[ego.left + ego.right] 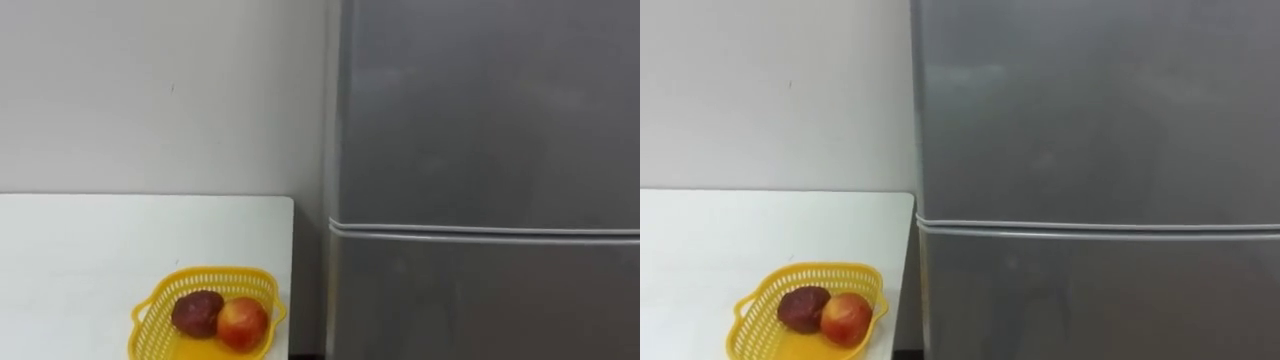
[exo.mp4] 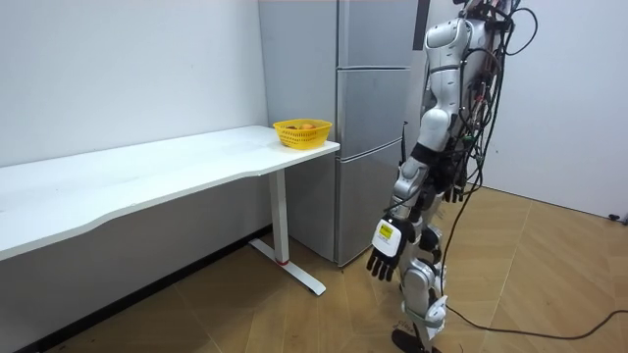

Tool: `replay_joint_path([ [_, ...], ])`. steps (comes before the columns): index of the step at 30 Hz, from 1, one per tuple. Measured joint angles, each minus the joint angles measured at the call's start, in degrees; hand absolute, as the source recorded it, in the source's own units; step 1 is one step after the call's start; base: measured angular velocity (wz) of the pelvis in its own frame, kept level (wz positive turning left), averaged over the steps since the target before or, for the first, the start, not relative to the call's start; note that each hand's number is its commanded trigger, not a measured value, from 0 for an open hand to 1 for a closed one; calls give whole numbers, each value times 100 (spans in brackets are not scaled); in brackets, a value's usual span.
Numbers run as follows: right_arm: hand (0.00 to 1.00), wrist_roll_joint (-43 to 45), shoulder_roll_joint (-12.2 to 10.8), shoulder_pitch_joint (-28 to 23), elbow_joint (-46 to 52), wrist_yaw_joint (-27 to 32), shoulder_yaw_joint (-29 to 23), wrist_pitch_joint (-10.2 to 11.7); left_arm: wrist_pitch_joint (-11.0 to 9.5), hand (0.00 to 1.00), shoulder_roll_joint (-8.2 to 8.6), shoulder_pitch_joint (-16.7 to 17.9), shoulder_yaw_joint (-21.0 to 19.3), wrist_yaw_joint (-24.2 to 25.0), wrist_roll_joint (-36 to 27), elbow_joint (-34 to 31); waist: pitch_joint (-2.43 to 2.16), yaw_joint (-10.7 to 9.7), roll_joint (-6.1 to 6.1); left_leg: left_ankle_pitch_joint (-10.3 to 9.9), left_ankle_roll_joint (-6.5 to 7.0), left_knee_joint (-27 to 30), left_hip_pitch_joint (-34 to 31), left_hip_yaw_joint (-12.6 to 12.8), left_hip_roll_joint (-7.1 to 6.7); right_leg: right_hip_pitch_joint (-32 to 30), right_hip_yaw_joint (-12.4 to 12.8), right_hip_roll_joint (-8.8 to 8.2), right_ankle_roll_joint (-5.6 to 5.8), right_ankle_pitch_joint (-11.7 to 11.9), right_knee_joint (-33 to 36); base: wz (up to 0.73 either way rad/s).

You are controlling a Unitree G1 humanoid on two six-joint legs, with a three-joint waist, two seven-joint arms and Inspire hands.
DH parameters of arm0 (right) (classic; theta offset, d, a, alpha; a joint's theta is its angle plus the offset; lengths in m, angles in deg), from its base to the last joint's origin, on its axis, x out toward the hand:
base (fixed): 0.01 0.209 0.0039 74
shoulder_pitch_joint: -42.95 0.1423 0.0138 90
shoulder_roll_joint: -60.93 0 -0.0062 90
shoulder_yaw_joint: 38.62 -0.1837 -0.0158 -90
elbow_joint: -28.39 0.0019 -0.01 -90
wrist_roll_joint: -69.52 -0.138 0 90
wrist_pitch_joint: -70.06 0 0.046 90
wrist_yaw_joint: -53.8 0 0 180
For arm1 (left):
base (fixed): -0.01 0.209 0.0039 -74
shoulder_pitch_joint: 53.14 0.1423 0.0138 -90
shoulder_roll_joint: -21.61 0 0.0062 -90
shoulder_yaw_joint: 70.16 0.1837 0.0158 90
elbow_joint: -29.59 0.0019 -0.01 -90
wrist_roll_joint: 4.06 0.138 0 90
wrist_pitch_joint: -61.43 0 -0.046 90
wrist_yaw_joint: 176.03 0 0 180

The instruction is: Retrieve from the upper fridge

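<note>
Left hand is hanging loose, fingers relaxed, holding nothing; the fridge is hiding its inside behind shut doors, yellow basket sitting at its 8 o'clock.

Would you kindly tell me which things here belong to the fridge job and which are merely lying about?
For the job: upper fridge door, closed; left hand, hanging open beside the robot.
Lying about: yellow basket holding a dark fruit and a red fruit; white table; lower fridge door.
</note>
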Motion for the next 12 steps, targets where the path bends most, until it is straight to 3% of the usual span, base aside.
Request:
replay_joint_path([
  [12, 0, 371, -17, -156, -32, -455, 93, -39, -11, 0, 2, 11, 131, 131, 1, 1, 4, -27, -19, -1, 0, -2, 25, 0, -4, 15, 0, -10, 9, -21, 26, 0],
])
